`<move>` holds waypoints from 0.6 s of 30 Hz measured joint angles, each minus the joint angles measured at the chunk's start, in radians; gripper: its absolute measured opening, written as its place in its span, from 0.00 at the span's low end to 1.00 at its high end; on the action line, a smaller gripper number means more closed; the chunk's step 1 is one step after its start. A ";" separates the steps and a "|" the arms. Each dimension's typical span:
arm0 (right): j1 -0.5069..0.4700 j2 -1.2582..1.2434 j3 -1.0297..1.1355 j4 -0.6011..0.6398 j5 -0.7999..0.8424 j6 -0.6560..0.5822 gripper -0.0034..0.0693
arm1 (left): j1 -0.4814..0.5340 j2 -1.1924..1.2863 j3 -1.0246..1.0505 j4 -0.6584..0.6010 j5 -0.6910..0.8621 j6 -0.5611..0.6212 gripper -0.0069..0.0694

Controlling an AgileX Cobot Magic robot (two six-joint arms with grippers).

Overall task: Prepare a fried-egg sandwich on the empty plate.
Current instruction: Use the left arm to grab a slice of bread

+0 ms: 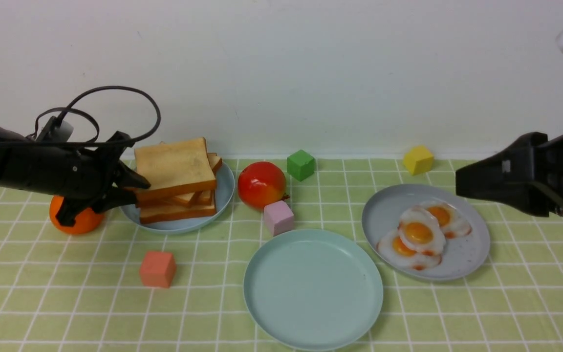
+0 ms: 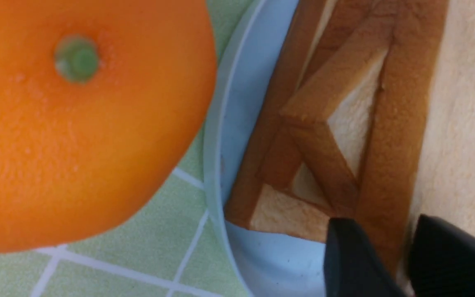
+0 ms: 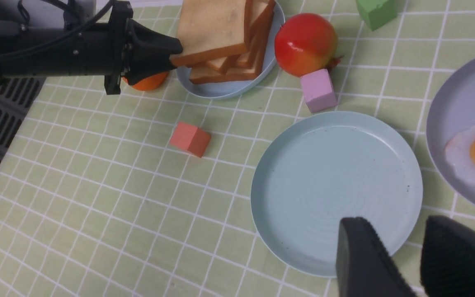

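The left gripper [image 1: 139, 191] pinches the top toast slice [image 1: 174, 164] by its crust at the left edge, one finger above and one below. That slice sits tilted on the rest of the toast stack [image 1: 179, 208] on the light-blue plate [image 1: 225, 195], beside an orange [image 1: 74, 222]. The right gripper [image 3: 400, 231] hangs with its fingers spread and holds nothing. The teal plate [image 1: 313, 288] lies bare near the front. Three fried eggs [image 1: 418, 233] overlap on the grey plate [image 1: 472, 249], just to the teal plate's right.
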 joint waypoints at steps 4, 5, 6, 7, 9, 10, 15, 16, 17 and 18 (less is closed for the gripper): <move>0.000 0.000 0.000 0.000 0.018 0.000 0.38 | 0.000 0.000 0.000 0.033 0.009 0.008 0.18; 0.000 0.000 0.000 0.000 0.023 0.000 0.38 | 0.000 0.000 -0.001 0.047 0.012 0.008 0.15; 0.000 0.000 0.000 0.000 0.023 0.000 0.38 | 0.000 0.000 -0.001 0.047 0.013 0.008 0.15; 0.000 0.000 0.000 0.000 0.026 0.000 0.38 | 0.000 -0.002 -0.001 0.056 0.018 0.008 0.15; 0.000 0.000 0.000 0.002 0.029 0.000 0.38 | 0.000 -0.009 -0.001 0.065 0.031 0.008 0.15; 0.000 0.000 0.000 0.002 0.030 0.000 0.38 | 0.000 -0.014 -0.001 0.072 0.040 0.008 0.15; 0.000 0.000 0.000 0.001 0.032 0.000 0.38 | -0.002 -0.102 0.002 0.088 0.104 0.038 0.15; 0.000 0.000 0.000 -0.002 0.032 0.000 0.38 | -0.004 -0.120 0.005 0.088 0.112 0.047 0.15; 0.000 0.000 0.000 -0.006 0.034 0.000 0.38 | -0.015 -0.167 0.023 0.078 0.123 0.071 0.15; 0.000 0.000 0.000 -0.009 0.036 0.000 0.38 | -0.027 -0.202 0.042 0.065 0.123 0.088 0.15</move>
